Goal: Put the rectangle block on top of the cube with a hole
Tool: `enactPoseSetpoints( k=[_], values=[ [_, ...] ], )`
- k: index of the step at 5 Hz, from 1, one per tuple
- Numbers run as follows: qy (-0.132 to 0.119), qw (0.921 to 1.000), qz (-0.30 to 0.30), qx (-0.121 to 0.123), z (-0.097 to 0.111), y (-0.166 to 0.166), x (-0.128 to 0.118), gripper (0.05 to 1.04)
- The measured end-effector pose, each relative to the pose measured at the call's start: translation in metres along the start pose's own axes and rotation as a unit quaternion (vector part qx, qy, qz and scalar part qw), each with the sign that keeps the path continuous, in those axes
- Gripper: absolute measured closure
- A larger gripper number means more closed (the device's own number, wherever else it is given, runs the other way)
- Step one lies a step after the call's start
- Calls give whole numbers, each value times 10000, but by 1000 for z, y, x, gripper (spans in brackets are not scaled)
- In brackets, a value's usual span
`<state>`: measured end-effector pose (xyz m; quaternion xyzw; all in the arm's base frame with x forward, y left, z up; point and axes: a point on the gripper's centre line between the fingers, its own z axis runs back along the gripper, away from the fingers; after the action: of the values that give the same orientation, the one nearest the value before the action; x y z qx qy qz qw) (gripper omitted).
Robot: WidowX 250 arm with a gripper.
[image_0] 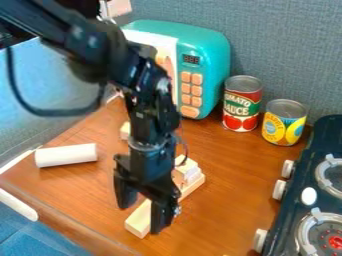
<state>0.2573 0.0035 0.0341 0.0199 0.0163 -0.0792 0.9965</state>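
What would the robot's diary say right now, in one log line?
gripper: open, at long wooden block's near end | small pale blocks: toward its far end | white cylinder: lying down

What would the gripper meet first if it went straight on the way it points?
Pointing down, the gripper would probably meet the near end of the long wooden block, seen between its open fingers; height is unclear, so its fingertips might straddle it.

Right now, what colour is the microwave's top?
The top is teal; the camera view shows it best.
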Motion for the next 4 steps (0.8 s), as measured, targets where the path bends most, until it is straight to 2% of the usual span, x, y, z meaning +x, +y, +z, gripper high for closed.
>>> enactPoseSetpoints(
  k=[1, 2, 3, 4],
  values=[
    [61, 9993, 277, 223, -22, 11, 18, 83],
    [11, 9976, 547, 423, -26, 16, 33, 83],
    [-44, 9978, 588, 292, -26, 11, 35, 119],
    [-12, 9989, 435, 180, -22, 6, 34, 396]
  ],
)
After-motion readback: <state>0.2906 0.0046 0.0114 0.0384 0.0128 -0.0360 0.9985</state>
